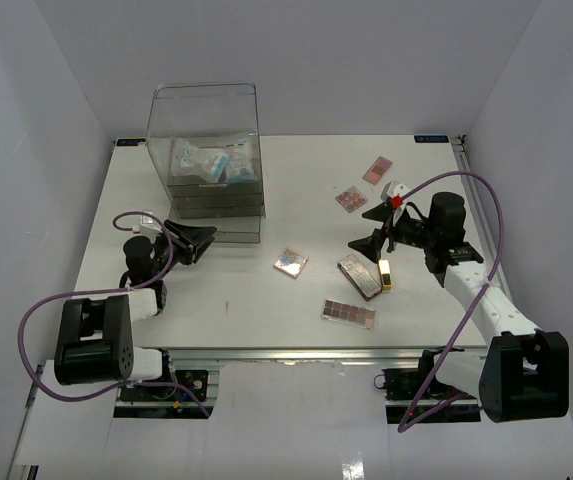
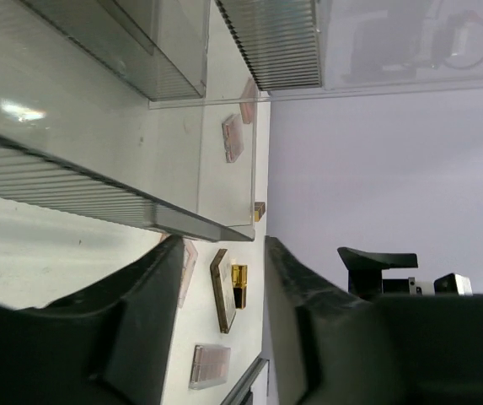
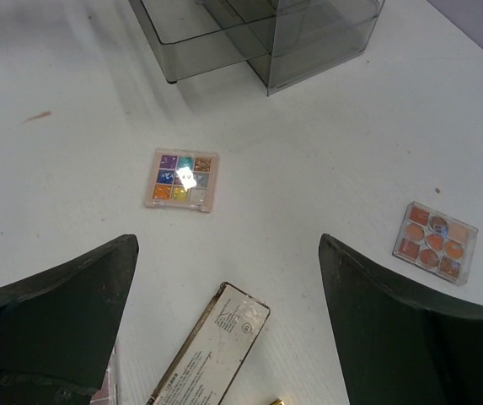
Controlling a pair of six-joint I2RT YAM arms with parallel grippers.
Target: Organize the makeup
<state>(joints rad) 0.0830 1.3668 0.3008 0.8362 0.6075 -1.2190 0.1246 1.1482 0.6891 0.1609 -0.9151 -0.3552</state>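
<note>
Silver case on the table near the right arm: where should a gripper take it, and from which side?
From above, across its narrow width near the middle, jaws on the two long edges. The silver case lies flat and long; the open right gripper hangs near it.

Behind on your left: box [image 1: 204,120], packets [image 1: 209,160] inside.
Before you, right: case [image 1: 359,276], tube [image 1: 386,273] just right of it.

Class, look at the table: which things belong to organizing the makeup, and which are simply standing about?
Belong to the job:
multicolour palette
brown palette
orange palette
pink palette
silver case
gold tube
blue-white packets
clear drawer box, which holds the packets

Just standing about:
white table
</note>
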